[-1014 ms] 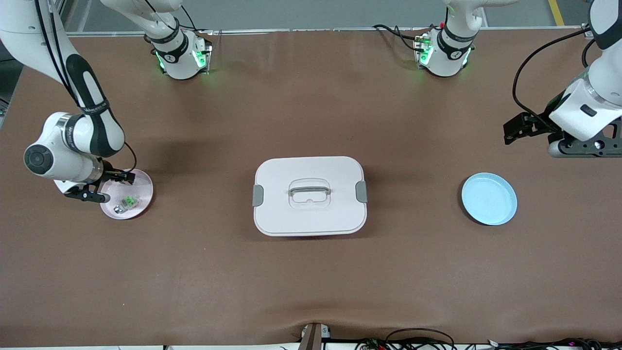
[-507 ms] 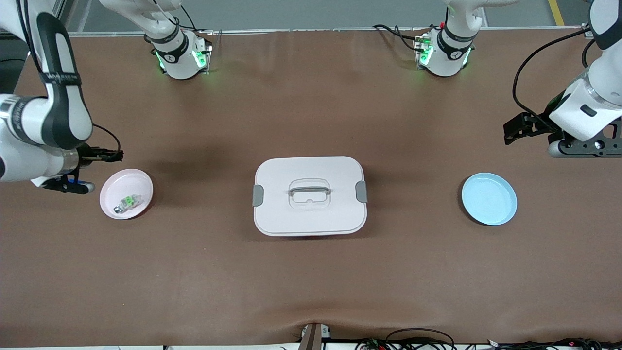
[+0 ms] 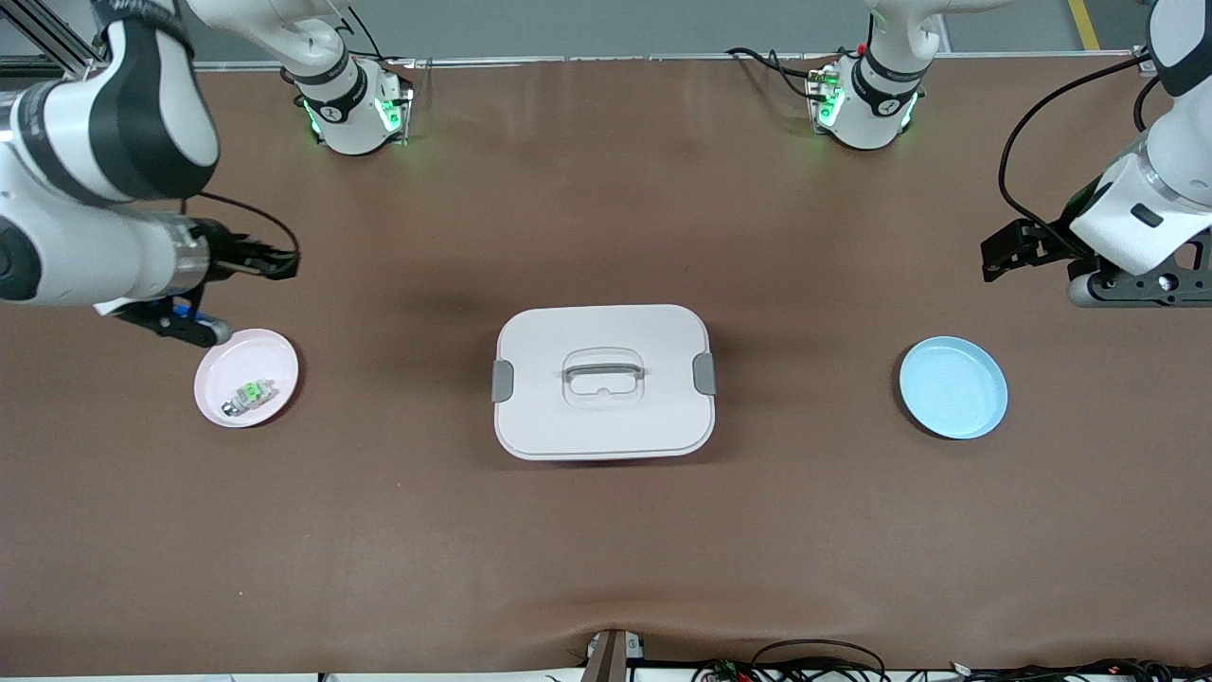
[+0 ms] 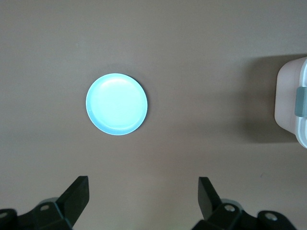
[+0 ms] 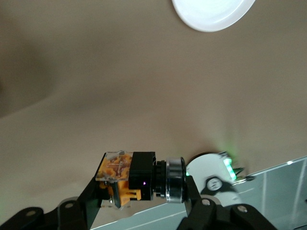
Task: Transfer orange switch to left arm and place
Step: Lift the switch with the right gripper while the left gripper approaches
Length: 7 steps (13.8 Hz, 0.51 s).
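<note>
My right gripper (image 3: 280,262) is shut on the orange switch (image 5: 128,178), a small black block with an orange part and a silver round end. It holds the switch in the air over the table beside the pink plate (image 3: 273,356). In the front view the switch is hidden among the black fingers. The white box (image 3: 603,381) with grey latches stands at the table's middle. My left gripper (image 3: 996,256) is open and empty, waiting over the left arm's end of the table, and the blue plate (image 3: 953,387) lies close by, nearer to the front camera. In the left wrist view my left gripper (image 4: 143,187) is over bare table, with the blue plate (image 4: 116,104) and a corner of the box (image 4: 291,108) in sight.
A clear-grey component with a green part (image 3: 248,392) lies on the pink plate. The pink plate's rim (image 5: 211,13) and the right arm's base (image 5: 214,181) show in the right wrist view. Cables run along the table's front edge (image 3: 814,663).
My right gripper has lifted off the pink plate with the switch and swung up toward the bases' side and a little toward the box. The left arm has not moved.
</note>
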{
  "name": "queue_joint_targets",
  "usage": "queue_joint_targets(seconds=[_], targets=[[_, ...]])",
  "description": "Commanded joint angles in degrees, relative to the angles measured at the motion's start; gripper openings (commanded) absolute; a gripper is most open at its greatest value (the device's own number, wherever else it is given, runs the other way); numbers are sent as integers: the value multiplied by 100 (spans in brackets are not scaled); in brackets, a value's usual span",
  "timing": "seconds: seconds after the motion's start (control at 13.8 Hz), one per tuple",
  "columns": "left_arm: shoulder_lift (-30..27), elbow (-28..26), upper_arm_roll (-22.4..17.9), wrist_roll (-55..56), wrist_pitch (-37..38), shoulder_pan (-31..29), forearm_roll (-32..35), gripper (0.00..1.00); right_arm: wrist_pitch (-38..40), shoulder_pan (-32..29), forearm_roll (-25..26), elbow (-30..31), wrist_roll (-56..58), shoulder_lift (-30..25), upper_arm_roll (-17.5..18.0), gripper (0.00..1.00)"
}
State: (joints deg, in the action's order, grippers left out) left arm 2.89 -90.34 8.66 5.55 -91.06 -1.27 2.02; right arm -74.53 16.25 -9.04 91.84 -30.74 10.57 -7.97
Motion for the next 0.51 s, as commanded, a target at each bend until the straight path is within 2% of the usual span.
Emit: queue_joint_targets(seconds=[0.0, 0.14, 0.29, 0.43], targets=[[45, 96, 22, 78, 1, 100, 96, 100, 123, 482, -456, -306, -1140, 24, -55, 26], [45, 105, 22, 78, 1, 145, 96, 100, 105, 808, -947, -490, -1958, 51, -55, 26], [36, 105, 83, 69, 1, 162, 52, 100, 87, 836, -1938, -588, -2654, 77, -64, 26], [27, 105, 101, -18, 1, 180, 35, 100, 26, 853, -2504, -649, -3068, 95, -64, 26]])
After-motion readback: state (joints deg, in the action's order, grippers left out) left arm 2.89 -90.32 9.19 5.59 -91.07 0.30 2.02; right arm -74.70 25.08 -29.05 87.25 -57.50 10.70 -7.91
